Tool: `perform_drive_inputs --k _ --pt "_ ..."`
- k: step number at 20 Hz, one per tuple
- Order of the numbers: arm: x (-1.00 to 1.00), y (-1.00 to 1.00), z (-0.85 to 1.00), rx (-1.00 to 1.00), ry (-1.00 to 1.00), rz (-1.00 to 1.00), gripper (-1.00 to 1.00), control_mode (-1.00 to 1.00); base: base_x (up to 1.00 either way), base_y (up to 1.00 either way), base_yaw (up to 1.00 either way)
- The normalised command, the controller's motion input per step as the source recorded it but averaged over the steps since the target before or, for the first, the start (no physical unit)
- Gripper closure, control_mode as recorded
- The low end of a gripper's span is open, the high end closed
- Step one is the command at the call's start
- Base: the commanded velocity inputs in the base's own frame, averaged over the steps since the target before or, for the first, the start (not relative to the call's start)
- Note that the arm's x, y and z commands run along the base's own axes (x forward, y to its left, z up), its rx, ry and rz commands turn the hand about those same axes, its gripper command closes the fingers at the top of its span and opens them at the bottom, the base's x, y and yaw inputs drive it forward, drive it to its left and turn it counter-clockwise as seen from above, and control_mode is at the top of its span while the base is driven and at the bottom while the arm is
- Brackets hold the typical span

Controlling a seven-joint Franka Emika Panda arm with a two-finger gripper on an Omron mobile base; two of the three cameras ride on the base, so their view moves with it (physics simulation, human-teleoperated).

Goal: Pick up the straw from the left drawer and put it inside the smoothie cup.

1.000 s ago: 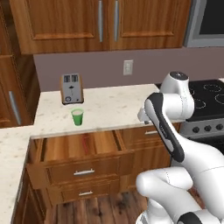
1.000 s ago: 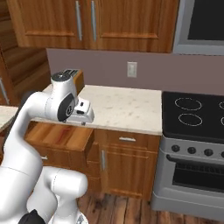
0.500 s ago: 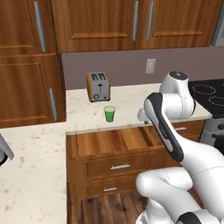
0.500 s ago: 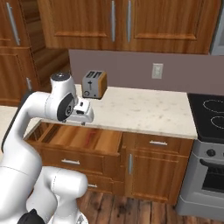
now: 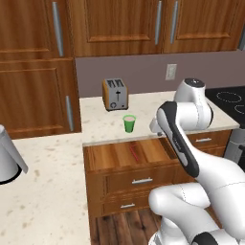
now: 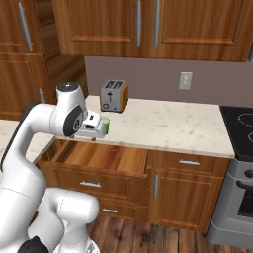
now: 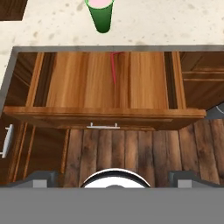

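The left drawer (image 5: 110, 156) (image 6: 89, 154) (image 7: 78, 83) stands pulled out under the counter edge. The thin red straw (image 5: 134, 152) (image 6: 112, 154) (image 7: 113, 69) lies on the drawer's wood bottom, near its middle. On the counter just behind the drawer stands the green smoothie cup (image 5: 129, 123) (image 6: 105, 124) (image 7: 101, 15) with pink contents. My gripper (image 6: 93, 137) (image 7: 112, 177) hangs above the drawer's front, pointing down. It is open with its fingertips (image 7: 41, 177) far apart and nothing between them. It is well above the straw.
A toaster (image 5: 115, 94) (image 6: 113, 95) stands behind the cup by the wall. The stove (image 5: 229, 98) (image 6: 242, 123) is to the right. Closed drawer fronts with silver handles (image 6: 190, 162) lie right of the open drawer. A white rounded object (image 5: 7, 158) sits on the left counter.
The base has driven to the left, so the whole scene has slid rightward in both base views. The arm keeps its pose, and the open drawer and straw now lie under the hand.
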Motion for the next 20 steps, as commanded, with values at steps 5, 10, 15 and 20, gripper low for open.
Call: perform_drive_inputs --k 5,10,15,20 --pt "0.02 0.0 -0.17 0.0 0.0 0.0 -1.0 -1.0 0.0 0.0 -0.01" --pt "0.19 0.0 -0.34 0.0 0.0 0.0 -1.0 -1.0 0.0 0.0 0.0" --pt "0.33 0.01 -0.47 0.0 0.0 0.0 -1.0 -1.0 0.0 0.0 0.0" --pt "0.37 0.17 -0.53 0.0 0.0 0.0 -1.0 -1.0 0.0 0.0 0.0"
